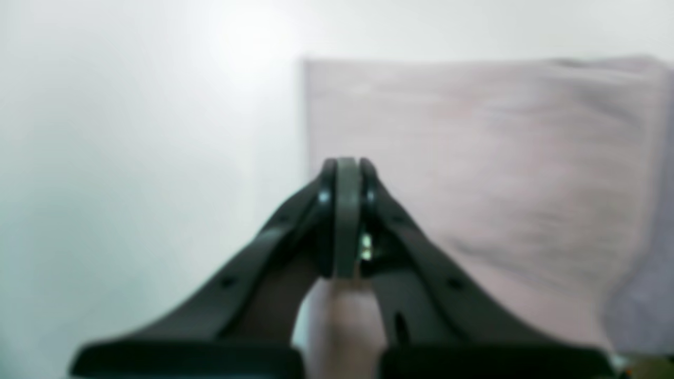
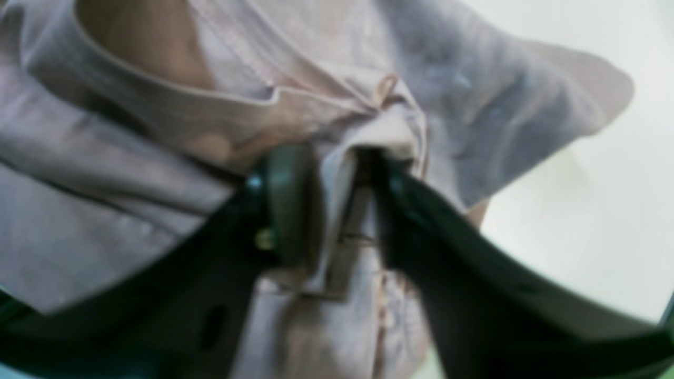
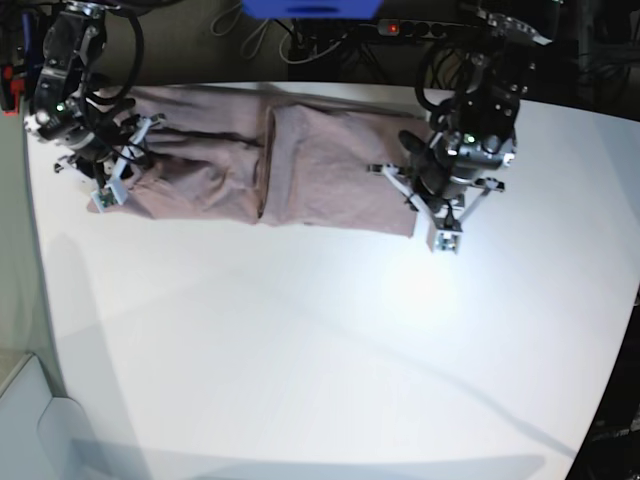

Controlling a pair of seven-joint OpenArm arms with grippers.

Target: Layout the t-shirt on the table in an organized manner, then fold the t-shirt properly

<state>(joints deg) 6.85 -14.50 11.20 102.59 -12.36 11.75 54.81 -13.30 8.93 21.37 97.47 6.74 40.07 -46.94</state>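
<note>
The mauve-pink t-shirt (image 3: 300, 160) lies as a long strip along the far side of the white table (image 3: 320, 340), with a crosswise fold line near its middle. My left gripper (image 3: 440, 205) hovers at the strip's right end. In the left wrist view the left gripper (image 1: 346, 164) is shut, pads together, over the straight edge of the t-shirt (image 1: 474, 158); no cloth shows between the pads. My right gripper (image 3: 110, 170) is at the strip's left end. Seen close, the right gripper (image 2: 337, 163) has its jaws apart, with a bunched fold of the t-shirt (image 2: 131, 158) loose between them.
Cables and a power strip (image 3: 400, 28) run behind the table's far edge, beside a blue object (image 3: 310, 8). The table's left edge (image 3: 45, 300) curves down past the right arm. White tabletop (image 1: 131, 158) shows right of the left gripper.
</note>
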